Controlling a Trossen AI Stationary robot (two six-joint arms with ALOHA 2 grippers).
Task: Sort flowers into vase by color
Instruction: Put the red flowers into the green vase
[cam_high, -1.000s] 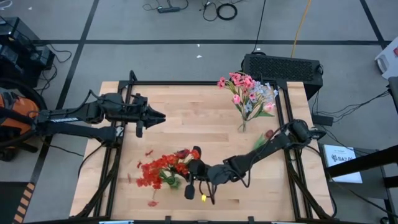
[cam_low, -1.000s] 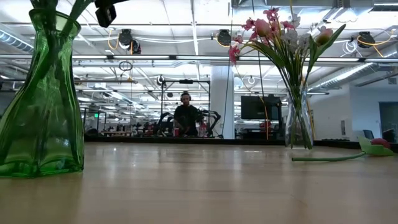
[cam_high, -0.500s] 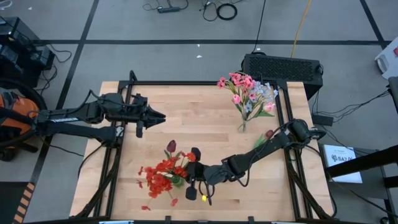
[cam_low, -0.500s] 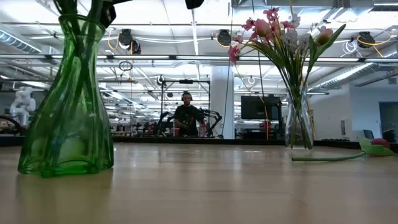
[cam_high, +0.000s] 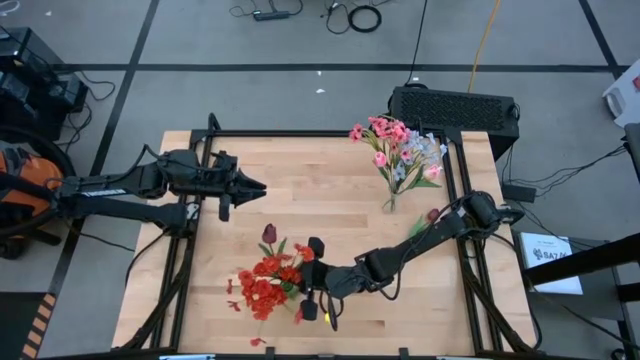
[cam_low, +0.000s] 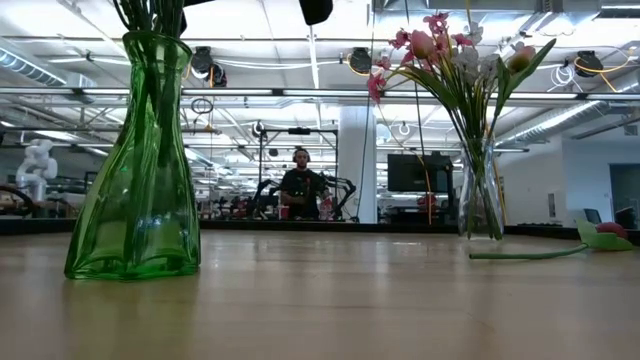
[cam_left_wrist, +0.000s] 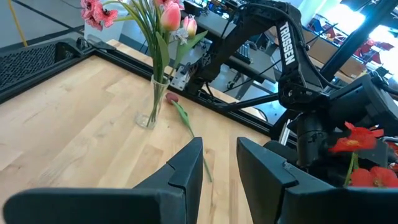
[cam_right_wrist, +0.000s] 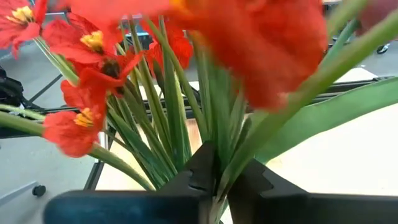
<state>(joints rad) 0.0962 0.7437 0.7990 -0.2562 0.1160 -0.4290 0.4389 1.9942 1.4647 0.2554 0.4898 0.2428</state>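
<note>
A green glass vase (cam_low: 135, 180) stands on its base near the table's front, holding red flowers (cam_high: 262, 288). A dark maroon tulip bud (cam_high: 268, 233) sticks out on the bunch's far side. My right gripper (cam_high: 298, 277) reaches in from the right and is shut on a green stalk (cam_right_wrist: 231, 163) among the red blooms. A clear vase (cam_high: 390, 203) at the far right holds pink flowers (cam_high: 398, 148). One tulip (cam_high: 428, 217) lies flat on the wood beside it. My left gripper (cam_high: 255, 187) waits open above the table's left part, fingers apart (cam_left_wrist: 219, 168). My right gripper pinches one green stalk (cam_right_wrist: 227, 177) between its two fingers (cam_right_wrist: 202, 169), in the middle of the bunch's stalks. The fingers come nearly level from the table's right and lie across the stalk. The stalk slants up past them; its lower end is hidden below the fingers.
Outlying red blooms hang over the wood near the green vase. A black frame rail (cam_high: 455, 190) runs along the table's edges, and a black box (cam_high: 455, 105) sits behind the far right corner. A person (cam_low: 298, 185) sits far back in the room.
The green vase has slid a little toward the table's right and stands more upright. Its red bunch has swung toward the near edge. The dark maroon bud has come into view at the bunch's far side. My right gripper has tipped slightly downward with the stalk.
</note>
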